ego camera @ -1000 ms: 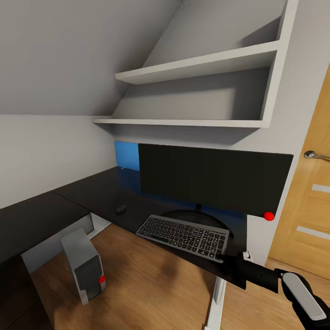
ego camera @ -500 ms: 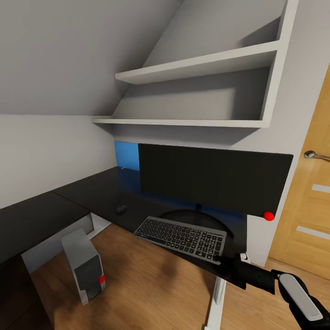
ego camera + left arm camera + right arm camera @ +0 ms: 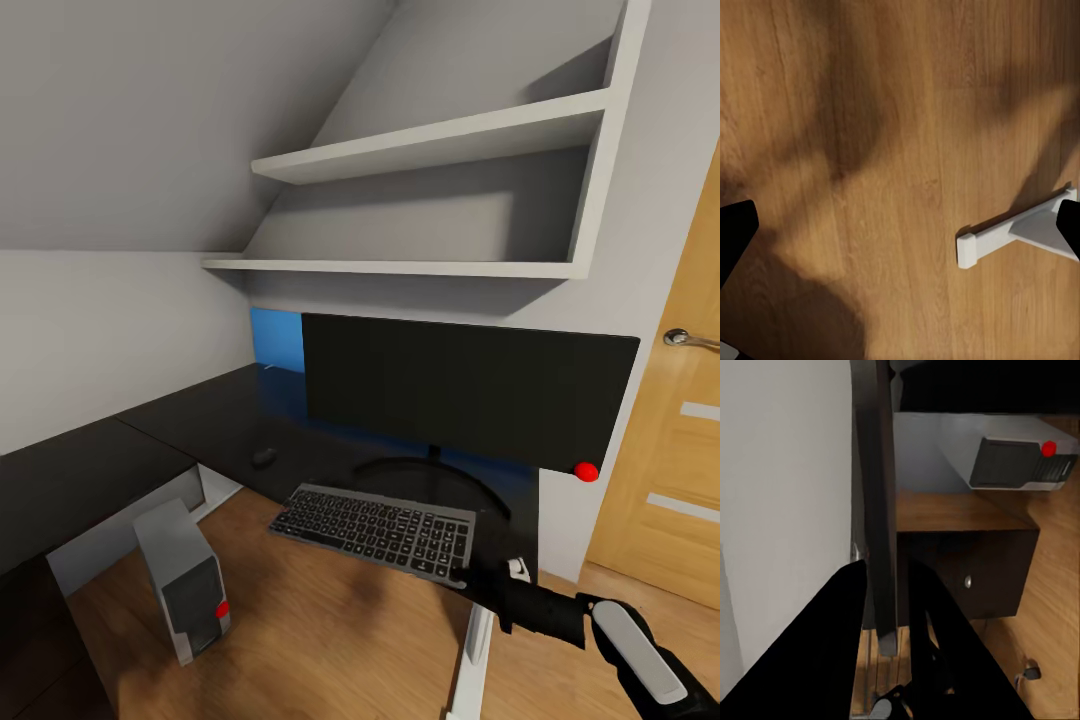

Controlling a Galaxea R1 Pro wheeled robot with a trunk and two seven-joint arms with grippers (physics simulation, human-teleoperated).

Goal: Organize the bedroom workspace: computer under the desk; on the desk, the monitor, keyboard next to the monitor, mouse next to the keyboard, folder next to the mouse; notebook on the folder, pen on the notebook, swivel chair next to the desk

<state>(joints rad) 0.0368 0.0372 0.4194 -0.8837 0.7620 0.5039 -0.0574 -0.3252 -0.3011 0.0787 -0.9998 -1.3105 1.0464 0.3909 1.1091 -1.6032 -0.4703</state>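
The dark keyboard [image 3: 375, 527] lies in front of the monitor [image 3: 460, 395], its near left part sticking out past the front edge of the black desk [image 3: 190, 425]. My right gripper [image 3: 466, 577] is shut on the keyboard's near right corner. In the right wrist view the keyboard [image 3: 879, 510] runs edge-on between my two black fingers [image 3: 844, 615]. The small mouse [image 3: 264, 457] sits on the desk to the keyboard's left. Under the desk on the floor stands the grey computer [image 3: 185, 580], with its red dot facing me. My left gripper [image 3: 904, 229] hangs open over the wood floor.
White wall shelves [image 3: 430, 200] hang above the monitor. An oak door [image 3: 680, 470] stands at the right. A white desk foot [image 3: 1016, 234] lies on the floor below my left gripper. A dark drawer unit [image 3: 975, 574] and a caster [image 3: 1031, 671] appear in the right wrist view.
The right gripper has drawn the keyboard left and toward me, so it now overhangs the desk's front edge. Monitor, mouse and computer have not moved.
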